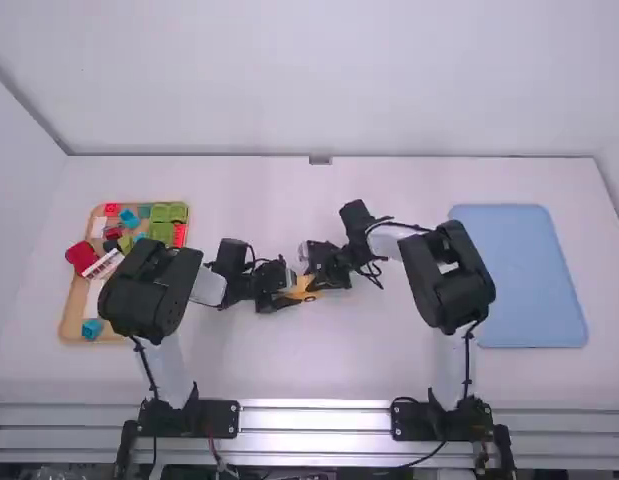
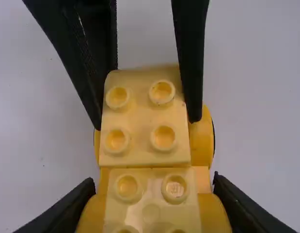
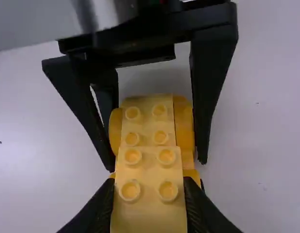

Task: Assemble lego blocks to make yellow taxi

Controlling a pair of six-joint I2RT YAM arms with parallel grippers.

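In the high view my left gripper [image 1: 281, 296] and my right gripper [image 1: 319, 276] meet from opposite sides at the yellow car [image 1: 303, 291]. The left wrist view has my left gripper [image 2: 153, 194] shut on the car's yellow wheeled base [image 2: 202, 138]; pale yellow studded bricks [image 2: 145, 116] line its top. My right gripper [image 2: 150, 109] holds the far brick from both sides there. Seen from the right wrist, my right gripper [image 3: 149, 187] is shut on the nearer pale brick [image 3: 150, 208], beside another studded brick [image 3: 146, 121] between the left gripper's fingers.
At the far left a wooden tray [image 1: 73, 312] holds red, green, blue and white blocks, partly under the left arm. A blue tray [image 1: 519, 275] lies on the right side of the white table [image 1: 289, 370].
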